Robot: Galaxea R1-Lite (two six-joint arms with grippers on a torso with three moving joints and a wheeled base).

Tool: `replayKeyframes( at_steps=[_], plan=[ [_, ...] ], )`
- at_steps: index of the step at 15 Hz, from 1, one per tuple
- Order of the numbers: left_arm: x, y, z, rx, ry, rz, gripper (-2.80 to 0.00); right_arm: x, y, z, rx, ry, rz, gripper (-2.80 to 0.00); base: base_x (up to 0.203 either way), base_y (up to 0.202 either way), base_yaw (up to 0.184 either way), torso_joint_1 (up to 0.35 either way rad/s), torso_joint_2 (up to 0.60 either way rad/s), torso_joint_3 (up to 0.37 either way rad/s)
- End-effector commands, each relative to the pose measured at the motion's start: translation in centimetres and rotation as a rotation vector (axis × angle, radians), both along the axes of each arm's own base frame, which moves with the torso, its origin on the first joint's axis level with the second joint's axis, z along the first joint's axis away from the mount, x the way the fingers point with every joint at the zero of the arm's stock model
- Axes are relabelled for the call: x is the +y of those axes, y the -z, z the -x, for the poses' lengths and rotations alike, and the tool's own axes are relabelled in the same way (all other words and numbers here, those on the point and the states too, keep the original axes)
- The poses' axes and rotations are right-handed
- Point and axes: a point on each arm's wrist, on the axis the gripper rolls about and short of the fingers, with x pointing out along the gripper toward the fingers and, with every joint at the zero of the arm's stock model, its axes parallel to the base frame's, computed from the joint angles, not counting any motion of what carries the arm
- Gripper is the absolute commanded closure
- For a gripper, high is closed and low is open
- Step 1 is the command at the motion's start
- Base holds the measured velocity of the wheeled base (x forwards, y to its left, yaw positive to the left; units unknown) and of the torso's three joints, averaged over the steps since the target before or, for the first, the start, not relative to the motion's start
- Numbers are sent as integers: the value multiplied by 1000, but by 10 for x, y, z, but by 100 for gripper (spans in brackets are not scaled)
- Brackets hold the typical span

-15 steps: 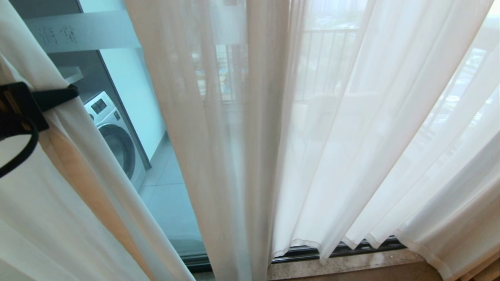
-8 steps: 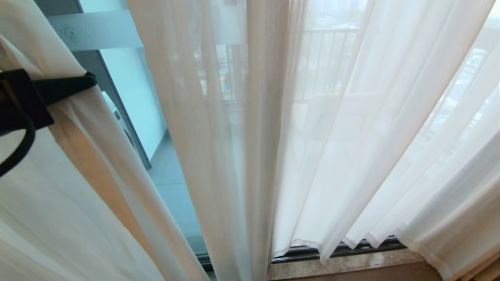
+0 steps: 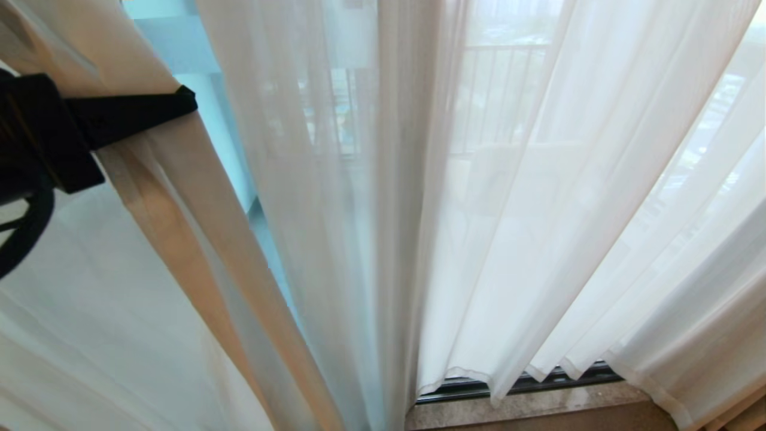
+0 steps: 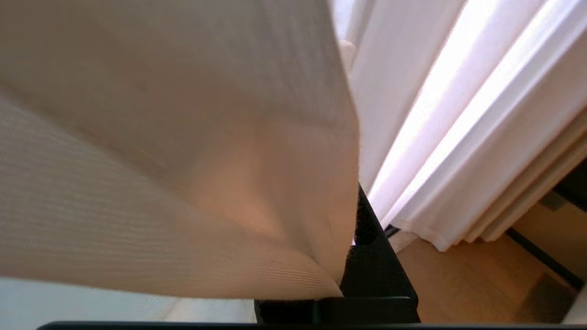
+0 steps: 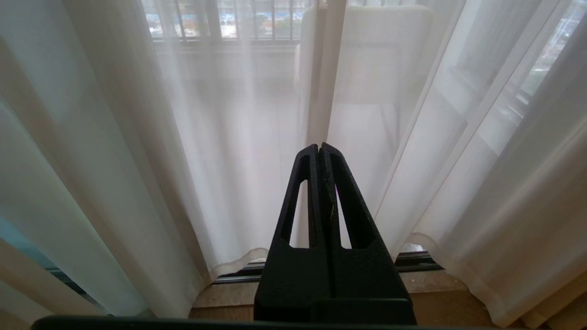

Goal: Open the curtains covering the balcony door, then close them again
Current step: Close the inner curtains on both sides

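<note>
While the left gripper [image 3: 179, 102] holds its fingers clamped on the left curtain [image 3: 197, 197] edge beside the door [image 3: 197, 54], thin fabric may slip free under tension. Right gripper [image 5: 319, 147] is closed, empty, facing the curtains.

The curtains [image 3: 538, 197] are thin woven cloth, white and translucent, with a matt surface and soft vertical folds; the hemmed lower edges are stitched double. In the left wrist view the cloth [image 4: 183, 160] shows a fine ribbed weave and takes a warm tan tone where it is bunched. The left gripper [image 3: 179, 102] is black plastic, matt, with a faintly grainy face. The right gripper [image 5: 319, 151] is the same matt black plastic, with a rough, speckled texture on its fingers [image 5: 353, 201]. The door track [image 3: 538, 380] is dark metal with a dull sheen. The sill [image 3: 538, 404] is polished stone, brown, speckled and slightly reflective. The floor [image 4: 472, 284] is smooth, wood-toned.
</note>
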Motion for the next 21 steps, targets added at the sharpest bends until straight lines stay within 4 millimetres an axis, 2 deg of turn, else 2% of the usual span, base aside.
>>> replayKeyframes(
  at_steps=[1, 5, 11, 14, 17, 21],
  plan=[
    [-11, -5, 7, -11, 61, 10, 0, 0, 0, 0, -1, 0, 0, 0, 0, 0, 0, 0, 0, 0],
    [-29, -10, 11, -16, 108, 13, 0, 0, 0, 0, -1, 0, 0, 0, 0, 0, 0, 0, 0, 0],
    [-64, -5, 3, 10, 205, -40, 0, 0, 0, 0, -1, 0, 1, 0, 0, 0, 0, 0, 0, 0],
    [-94, 0, -1, 34, 231, -68, 0, 0, 0, 0, -1, 0, 1, 0, 0, 0, 0, 0, 0, 0],
    [-126, 3, -18, -1, 230, -28, 0, 0, 0, 0, 0, -1, 1, 0, 0, 0, 0, 0, 0, 0],
    [-165, 2, -29, -24, 272, -10, 0, 0, 0, 0, 0, 0, 1, 0, 0, 0, 0, 0, 0, 0]
  ],
)
